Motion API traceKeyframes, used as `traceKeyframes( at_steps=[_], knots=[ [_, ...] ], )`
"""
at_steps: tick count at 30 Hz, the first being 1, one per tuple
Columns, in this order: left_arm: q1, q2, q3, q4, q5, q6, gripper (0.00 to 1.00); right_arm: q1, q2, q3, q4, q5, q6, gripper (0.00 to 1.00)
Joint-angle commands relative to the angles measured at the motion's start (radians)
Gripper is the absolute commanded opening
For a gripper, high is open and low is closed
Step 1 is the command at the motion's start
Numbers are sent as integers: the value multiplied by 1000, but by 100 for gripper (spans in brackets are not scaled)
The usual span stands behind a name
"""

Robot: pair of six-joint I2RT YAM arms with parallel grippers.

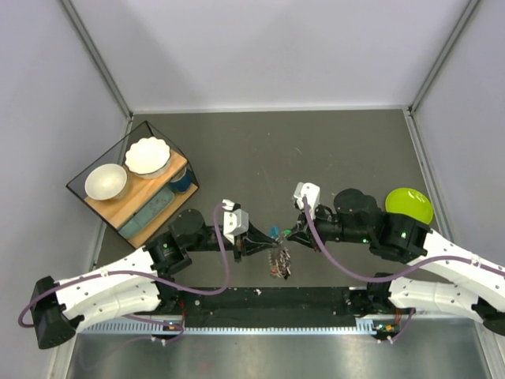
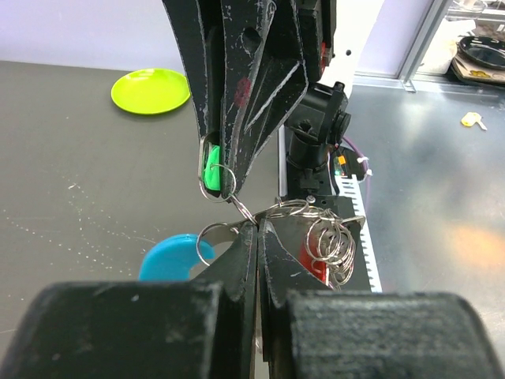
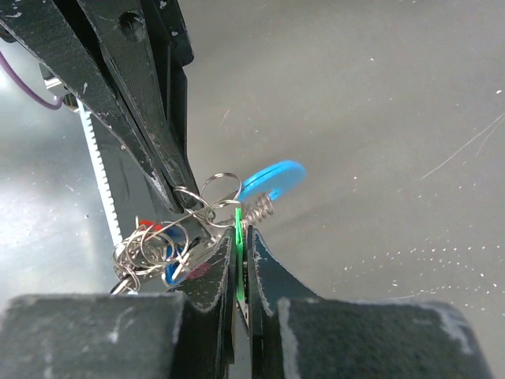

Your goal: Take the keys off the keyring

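- Above mid-worktop (image 1: 331, 150), it's a nose-to-nose meeting.
- Left tool (image 2: 257, 237) clamps tight on the wire keyring (image 2: 241, 210).
- Right tool (image 3: 241, 237) squeezes flat on the green tag (image 2: 211, 172), clear of the surface.
- Keys (image 3: 150, 251) dangle bunched between the two, cyan tag (image 3: 272, 178) sticking out sideways.
- Lime plate (image 2: 150, 89) sits well apart.

No legible text or markings

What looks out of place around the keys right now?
A small yellow object, maybe a key, lies alone on the metal surface, away from the key bunch pinched between left gripper and right gripper. Nothing else stands out.
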State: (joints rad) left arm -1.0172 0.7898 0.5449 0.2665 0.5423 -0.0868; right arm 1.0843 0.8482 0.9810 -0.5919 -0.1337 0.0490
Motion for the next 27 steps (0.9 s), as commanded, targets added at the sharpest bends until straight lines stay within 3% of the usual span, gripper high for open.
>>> traceKeyframes(
  at_steps=[1, 27],
  knots=[
    [-15, -23, 12, -10, 127, -2, 0, -55, 3, 7, 61, 52, 6, 0],
    [-15, -113, -20, 7, -5, 25, 0, -60, 140, 8, 15, -210, 38, 0]
  ],
)
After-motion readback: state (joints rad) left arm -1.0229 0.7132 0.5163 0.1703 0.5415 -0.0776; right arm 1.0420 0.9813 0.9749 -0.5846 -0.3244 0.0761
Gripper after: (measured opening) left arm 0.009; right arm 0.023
